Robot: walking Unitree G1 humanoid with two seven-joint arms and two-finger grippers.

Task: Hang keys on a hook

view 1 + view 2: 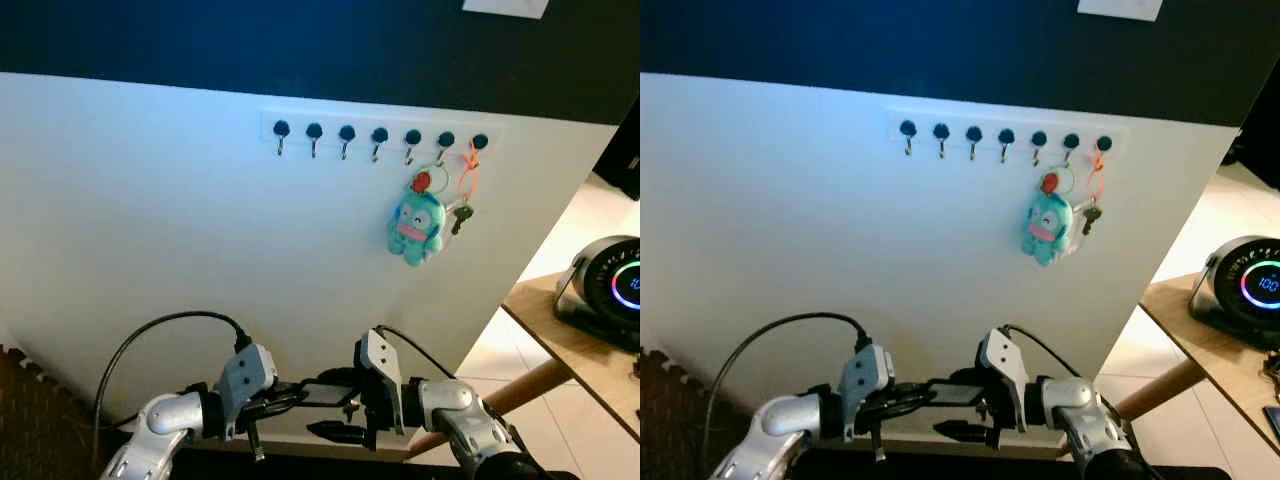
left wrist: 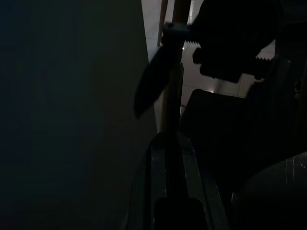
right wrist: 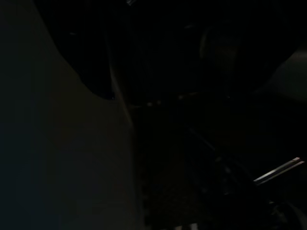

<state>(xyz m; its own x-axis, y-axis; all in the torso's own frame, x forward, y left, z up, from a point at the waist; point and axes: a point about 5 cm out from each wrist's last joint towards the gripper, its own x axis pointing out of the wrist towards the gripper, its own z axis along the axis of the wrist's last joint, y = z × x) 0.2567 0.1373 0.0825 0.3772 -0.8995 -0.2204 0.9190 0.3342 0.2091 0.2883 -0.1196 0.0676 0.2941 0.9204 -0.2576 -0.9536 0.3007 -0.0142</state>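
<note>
Low in front, the left gripper (image 1: 285, 400) and right gripper (image 1: 335, 405) point towards each other, close together, their grip on anything too dark to tell, while far above and right of them the keys (image 1: 460, 215) and teal plush (image 1: 416, 228) hang from the hook rail (image 1: 380, 134).

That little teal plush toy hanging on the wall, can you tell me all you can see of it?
The plush toy is a soft teal creature with a pink mouth and belly and small dark eyes. It hangs upright by a thin ring with a red tag at its top from the second hook from the right on the white hook rail, flat against the white wall. Just to its right hang keys on an orange loop, close beside it; contact is hard to tell.
</note>
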